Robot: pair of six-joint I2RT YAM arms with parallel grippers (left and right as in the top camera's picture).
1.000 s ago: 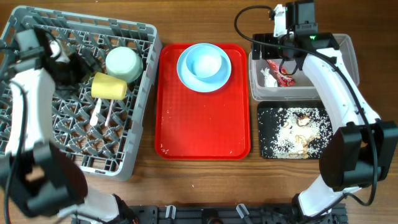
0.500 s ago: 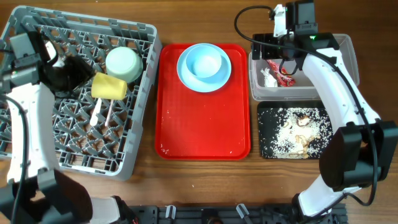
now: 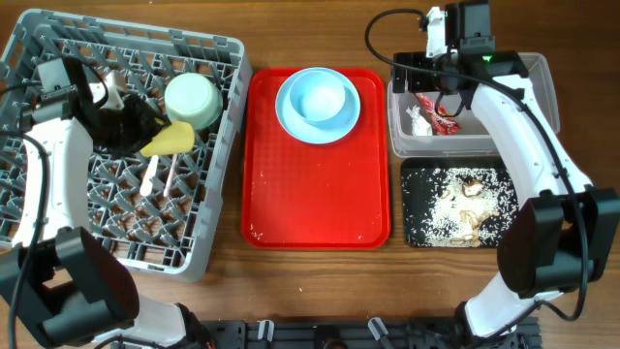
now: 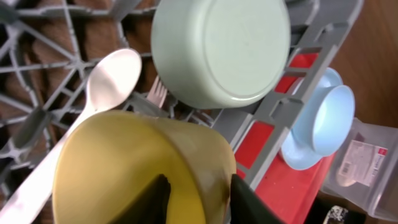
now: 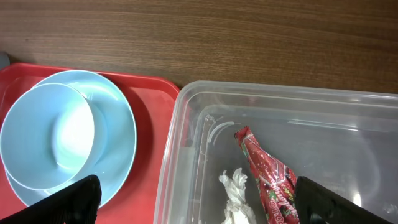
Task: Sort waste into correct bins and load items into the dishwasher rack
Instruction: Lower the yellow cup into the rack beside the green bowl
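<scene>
Closing on the wall of the small yellow cup [image 4: 124, 162]: the left claw [image 4: 198, 200], one finger to each side of the rim. Cup tilted, over the pegs of the grey dishwasher rack [image 3: 116, 223], toward its right wall. Just beside the cup, on the far side, a pale mint bowl [image 3: 192, 100] turned bottom up in the rack. Partly under the cup, a white plastic spoon [image 3: 148, 179] and fork [image 3: 169, 178], side by side on the lattice, heads toward the bowl.

On the flat red tray [image 3: 315, 204] in the middle of the table [image 3: 320, 29], at its far end, a pale blue plate [image 3: 291, 124] with a second bowl [image 3: 322, 97] upright on it.

Over the clear plastic tub [image 3: 547, 97] at the far right, the right claw [image 5: 196, 202]: released, fingers spread wide, nothing between them. Inside the tub, a crinkled red wrapper [image 5: 267, 168] and a crumpled white paper scrap [image 5: 236, 193], touching. In front of the tub, the shallow black tray [image 3: 410, 237], strewn with whitish rice-like crumbs [image 3: 450, 208].
</scene>
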